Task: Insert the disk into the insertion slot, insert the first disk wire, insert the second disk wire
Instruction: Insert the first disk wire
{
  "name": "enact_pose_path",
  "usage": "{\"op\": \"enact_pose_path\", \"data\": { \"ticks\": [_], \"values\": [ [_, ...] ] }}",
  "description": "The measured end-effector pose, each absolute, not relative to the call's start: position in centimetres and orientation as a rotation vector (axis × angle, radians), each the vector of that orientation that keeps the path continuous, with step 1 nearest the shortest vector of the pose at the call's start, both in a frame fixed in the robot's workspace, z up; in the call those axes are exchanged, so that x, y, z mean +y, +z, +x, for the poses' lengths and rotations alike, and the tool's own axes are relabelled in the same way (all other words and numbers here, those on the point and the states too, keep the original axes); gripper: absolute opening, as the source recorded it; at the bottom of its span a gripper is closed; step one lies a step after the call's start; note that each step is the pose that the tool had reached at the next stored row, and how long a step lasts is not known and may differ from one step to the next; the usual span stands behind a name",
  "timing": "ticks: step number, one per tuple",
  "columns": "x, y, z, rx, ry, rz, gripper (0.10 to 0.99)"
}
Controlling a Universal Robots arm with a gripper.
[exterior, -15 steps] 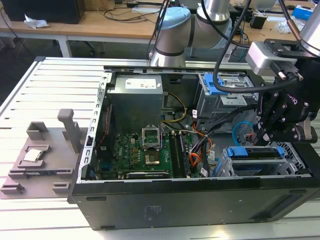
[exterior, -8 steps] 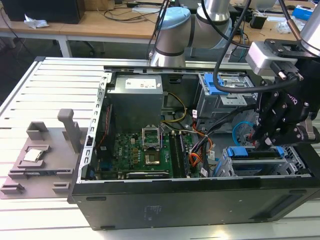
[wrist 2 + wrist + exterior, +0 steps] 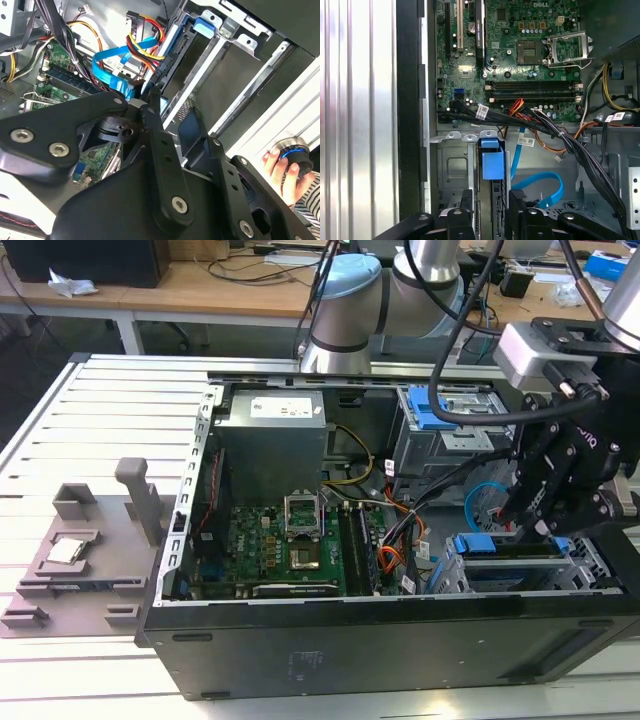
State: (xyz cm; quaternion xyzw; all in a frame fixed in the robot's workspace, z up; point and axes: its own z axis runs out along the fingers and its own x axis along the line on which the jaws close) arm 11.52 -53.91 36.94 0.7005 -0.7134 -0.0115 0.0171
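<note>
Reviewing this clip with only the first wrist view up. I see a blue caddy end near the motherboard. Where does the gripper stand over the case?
Observer: In the exterior view the gripper hangs over the insertion slot, in the corner of the case on the exterior view's right; the disk shows at the slot's top.
Operator: Anything outside the case?
Observer: A grey fixture plate on the exterior view's left, carrying a square chip.
Operator: Anyone nearby?
Observer: In the second wrist view a hand rests on a round knob.
</note>
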Motion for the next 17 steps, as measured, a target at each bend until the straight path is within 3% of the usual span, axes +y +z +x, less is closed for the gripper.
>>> {"op": "enact_pose_path", "data": {
  "ticks": [17],
  "values": [
    [-53.4, 36.0, 13.3, -2.216, -0.037, 2.176, 0.42]
  ]
}}
